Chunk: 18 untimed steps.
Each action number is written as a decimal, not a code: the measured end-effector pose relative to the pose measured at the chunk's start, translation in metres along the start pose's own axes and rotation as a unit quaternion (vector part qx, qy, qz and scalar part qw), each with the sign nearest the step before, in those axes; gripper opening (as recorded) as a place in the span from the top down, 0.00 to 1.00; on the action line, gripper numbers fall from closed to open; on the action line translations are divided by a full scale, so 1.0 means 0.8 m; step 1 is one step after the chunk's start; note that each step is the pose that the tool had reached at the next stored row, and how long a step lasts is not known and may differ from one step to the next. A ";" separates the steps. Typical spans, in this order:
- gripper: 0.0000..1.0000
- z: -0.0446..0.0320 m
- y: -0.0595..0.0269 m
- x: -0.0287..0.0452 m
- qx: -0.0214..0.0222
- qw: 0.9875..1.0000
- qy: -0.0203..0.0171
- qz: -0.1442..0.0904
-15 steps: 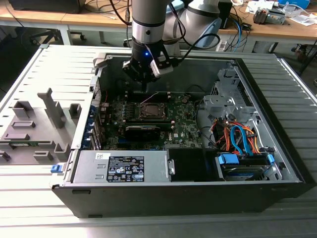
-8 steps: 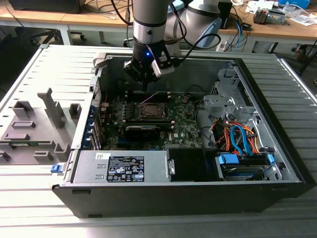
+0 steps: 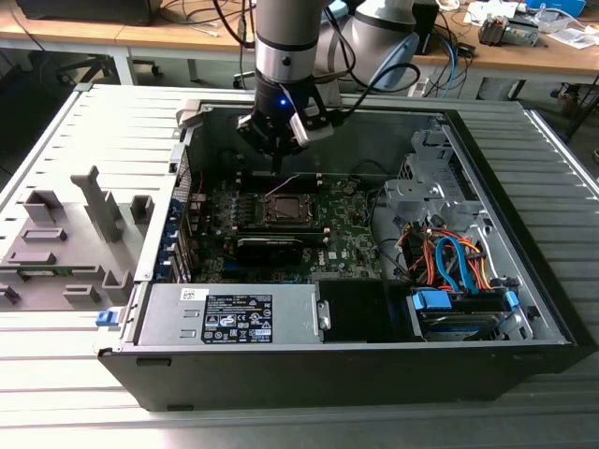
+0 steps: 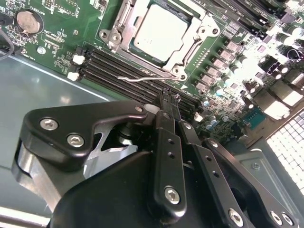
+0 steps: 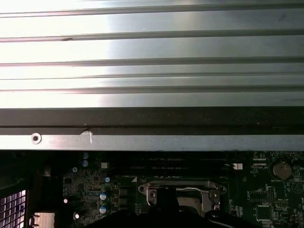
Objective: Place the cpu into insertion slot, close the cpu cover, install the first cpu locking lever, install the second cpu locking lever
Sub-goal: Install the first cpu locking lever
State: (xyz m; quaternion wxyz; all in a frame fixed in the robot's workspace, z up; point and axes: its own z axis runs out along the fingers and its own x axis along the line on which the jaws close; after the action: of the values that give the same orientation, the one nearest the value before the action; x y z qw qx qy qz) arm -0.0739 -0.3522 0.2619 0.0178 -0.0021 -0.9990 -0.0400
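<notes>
The exterior view looks down into the open computer case (image 3: 524, 309) from above. Both wrist views sit close, sharing the cpu cover (image 4: 187, 64) (image 5: 180, 190).

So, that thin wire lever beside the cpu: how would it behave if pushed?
The lever is a thin bent wire, so it is probably springy and flexes before moving. Its round, shiny surface may let a pushing tip slip off. One end looks anchored beside the cpu, so it likely pivots rather than slides.

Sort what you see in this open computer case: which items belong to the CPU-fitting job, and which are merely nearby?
Job items:
- cpu, seated in its slot
- cover, lying around the chip
- lever, thin wire beside the socket
- end effector, poised next to that lever

Just nearby:
- memory slots
- coin battery
- power supply
- drive cables
</notes>
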 end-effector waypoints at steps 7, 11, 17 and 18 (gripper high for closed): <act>0.89 0.0000 0.000 -0.0039 0.000 1.000 0.000 0.000; 0.89 0.0003 0.000 -0.0054 0.000 1.000 0.000 0.000; 0.89 0.0004 0.000 -0.0068 0.000 1.000 0.000 0.000; 0.89 0.0005 0.000 -0.0069 0.000 1.000 0.000 0.000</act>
State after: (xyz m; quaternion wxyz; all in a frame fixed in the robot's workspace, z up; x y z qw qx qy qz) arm -0.0684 -0.3522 0.2613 0.0180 -0.0021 -0.9990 -0.0400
